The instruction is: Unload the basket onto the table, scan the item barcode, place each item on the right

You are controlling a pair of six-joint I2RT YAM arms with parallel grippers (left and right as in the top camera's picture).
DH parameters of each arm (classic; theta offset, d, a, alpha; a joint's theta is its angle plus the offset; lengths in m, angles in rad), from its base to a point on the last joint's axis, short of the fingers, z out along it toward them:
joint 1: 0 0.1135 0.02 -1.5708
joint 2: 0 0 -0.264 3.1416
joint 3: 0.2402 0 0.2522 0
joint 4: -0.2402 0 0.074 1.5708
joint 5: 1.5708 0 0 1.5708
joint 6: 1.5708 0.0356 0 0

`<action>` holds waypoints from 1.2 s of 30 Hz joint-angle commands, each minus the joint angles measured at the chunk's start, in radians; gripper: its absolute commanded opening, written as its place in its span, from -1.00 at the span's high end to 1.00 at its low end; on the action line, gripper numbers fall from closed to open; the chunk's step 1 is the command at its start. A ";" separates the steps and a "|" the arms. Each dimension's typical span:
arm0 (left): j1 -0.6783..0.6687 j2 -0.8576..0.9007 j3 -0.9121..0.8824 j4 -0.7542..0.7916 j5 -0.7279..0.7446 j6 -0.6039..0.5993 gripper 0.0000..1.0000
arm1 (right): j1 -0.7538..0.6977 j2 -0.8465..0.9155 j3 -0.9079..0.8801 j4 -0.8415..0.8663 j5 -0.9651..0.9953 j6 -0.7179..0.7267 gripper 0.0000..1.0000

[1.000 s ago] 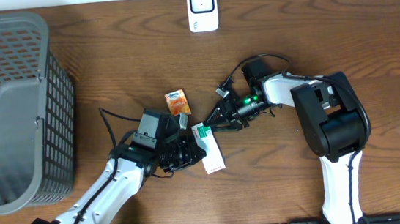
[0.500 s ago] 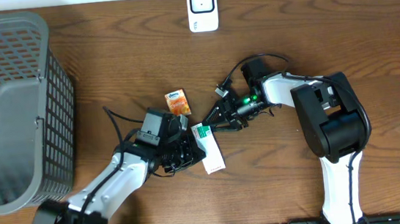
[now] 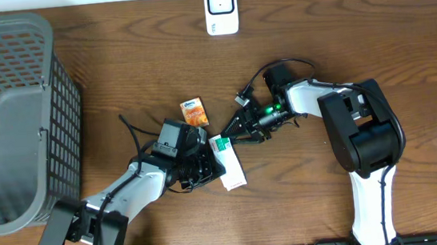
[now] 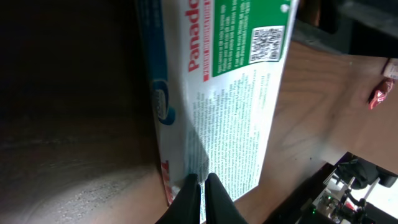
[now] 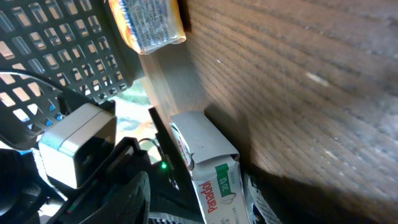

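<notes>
White and green cardboard, the medicine box [image 3: 230,163] lies flat on the wooden table [image 3: 371,35] near the middle, its long side running away from the robot and a printed face up. The left wrist view shows small text and a square code near the far end of that face, but no striped barcode shows in any view, so which face carries it I cannot tell. The left gripper [image 4: 202,186] has its fingers together, with the tips at the box's left long side and nothing between them. The right gripper [image 3: 223,132] reaches in from the other side to the far end of the box. That end seems to sit between its fingers, but whether they pinch it or only bracket it I cannot tell. An orange packet [image 3: 193,111] lies just beside the far end. The white scanner [image 3: 221,8] stands well apart at the back edge of the table and the grey basket [image 3: 63,97] is off to the left. I judge the step in hand to be getting hold of the box, with scanning not begun. The next move calls for a firm grip on one end, a lift clear of the packet, and a turn that brings the barcode face toward the scanner.
</notes>
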 commanded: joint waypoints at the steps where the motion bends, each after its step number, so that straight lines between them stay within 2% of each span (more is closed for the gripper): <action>1: -0.002 0.032 -0.007 -0.014 -0.032 -0.004 0.85 | 0.017 0.139 -0.066 -0.014 0.531 0.022 0.02; 5: -0.002 0.032 -0.007 -0.014 -0.032 -0.005 0.85 | 0.032 0.139 -0.066 -0.014 0.543 0.022 -0.04; 15: -0.002 0.032 -0.007 -0.014 -0.027 -0.005 0.85 | 0.119 0.139 -0.066 0.002 0.626 0.096 0.00; 18: -0.002 0.032 -0.007 -0.014 -0.024 -0.005 0.85 | 0.146 0.139 -0.066 0.000 0.685 0.151 0.25; 20: -0.002 0.032 -0.007 -0.014 -0.024 -0.004 0.85 | 0.146 0.139 -0.066 -0.003 0.685 0.152 0.49; 25: -0.002 0.032 -0.007 -0.014 -0.024 -0.005 0.85 | 0.125 0.139 -0.066 -0.011 0.686 0.152 0.93; 32: -0.002 0.032 -0.007 -0.014 -0.012 -0.003 0.85 | 0.101 0.139 -0.066 -0.014 0.684 0.152 0.98; 36: -0.002 0.027 -0.007 -0.014 0.065 0.039 0.85 | 0.085 0.127 -0.065 -0.027 0.680 0.152 0.98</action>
